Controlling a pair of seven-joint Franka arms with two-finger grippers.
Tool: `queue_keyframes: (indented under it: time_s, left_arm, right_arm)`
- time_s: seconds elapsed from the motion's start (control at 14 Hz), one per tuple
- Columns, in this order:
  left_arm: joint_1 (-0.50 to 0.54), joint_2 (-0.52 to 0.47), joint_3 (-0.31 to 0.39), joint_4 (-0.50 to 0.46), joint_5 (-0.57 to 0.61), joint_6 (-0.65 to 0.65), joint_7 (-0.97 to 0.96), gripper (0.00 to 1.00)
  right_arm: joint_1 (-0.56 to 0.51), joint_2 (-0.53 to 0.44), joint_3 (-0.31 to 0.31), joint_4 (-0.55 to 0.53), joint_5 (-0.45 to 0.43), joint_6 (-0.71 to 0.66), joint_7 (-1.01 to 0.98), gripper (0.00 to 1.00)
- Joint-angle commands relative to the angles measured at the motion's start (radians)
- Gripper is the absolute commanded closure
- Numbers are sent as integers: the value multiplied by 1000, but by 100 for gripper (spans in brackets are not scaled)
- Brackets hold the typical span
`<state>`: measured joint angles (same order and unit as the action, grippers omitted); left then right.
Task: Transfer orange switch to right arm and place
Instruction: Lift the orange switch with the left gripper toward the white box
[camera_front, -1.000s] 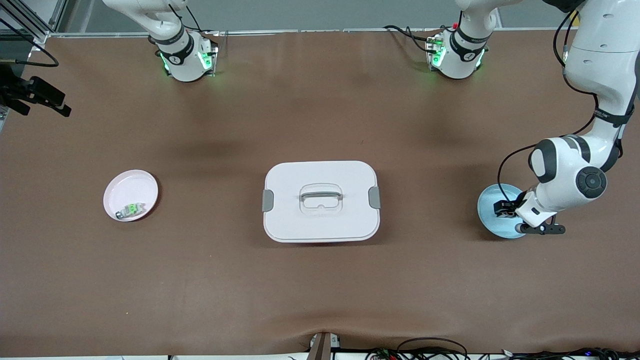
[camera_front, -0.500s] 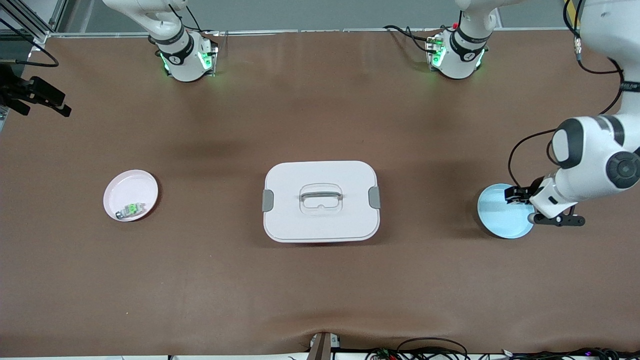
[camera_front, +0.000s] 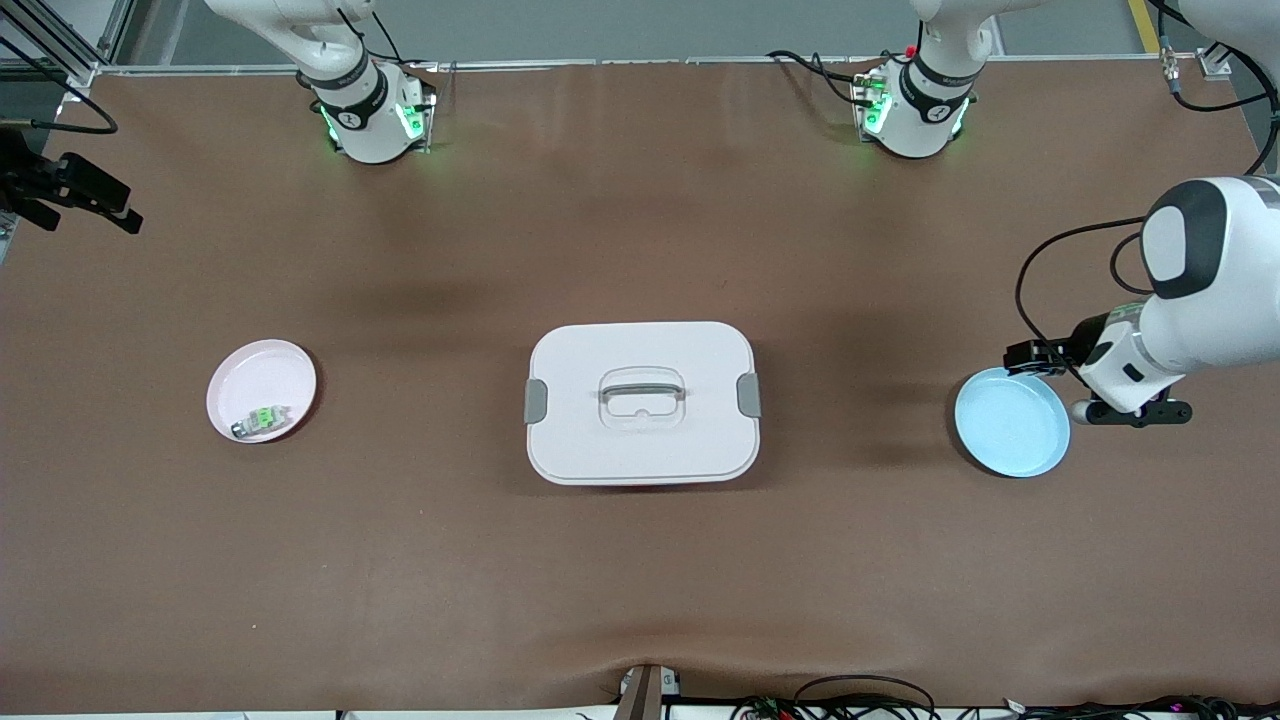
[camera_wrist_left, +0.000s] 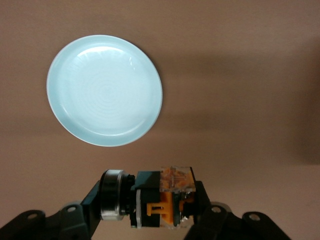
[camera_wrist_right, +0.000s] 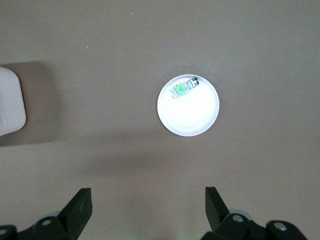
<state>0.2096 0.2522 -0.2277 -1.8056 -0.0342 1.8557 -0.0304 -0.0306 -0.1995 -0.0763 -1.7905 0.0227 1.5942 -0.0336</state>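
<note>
Orange switch (camera_wrist_left: 167, 202) sits clamped in the left tool (camera_wrist_left: 160, 210), held in the air just beside the blue plate (camera_front: 1010, 435), the left arm raised well above the counter (camera_front: 640, 580). Right tool (camera_wrist_right: 147, 210) hangs wide open, empty, high above the pink plate (camera_wrist_right: 188, 112).

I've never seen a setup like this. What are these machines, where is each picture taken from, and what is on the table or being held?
Two white robot arms stand at a brown table. One picture looks down from across the table; the others come from cameras on each wrist. The left gripper, up beside the empty blue plate, is shut on the orange switch. The right gripper waits open above the pink plate, which holds a green-centred component. A white lidded box sits mid-table.
</note>
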Motion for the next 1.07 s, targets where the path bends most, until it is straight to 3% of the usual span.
queue_keyframes:
  time_s: [0.0, 0.57, 1.0]
  left_arm:
    - [1, -8, -68, 57, -13, -79, -115, 100]
    - [-18, 27, -283, 140, -42, -82, -523, 100]
    - [-125, 127, -292, 262, -128, -82, -752, 100]
  right_arm:
    - [-9, 12, 13, 20, -9, -13, 9, 0]
    - [11, 35, 20, 20, 3, -13, 12, 0]
    - [86, 69, 20, 20, 3, -2, 87, 0]
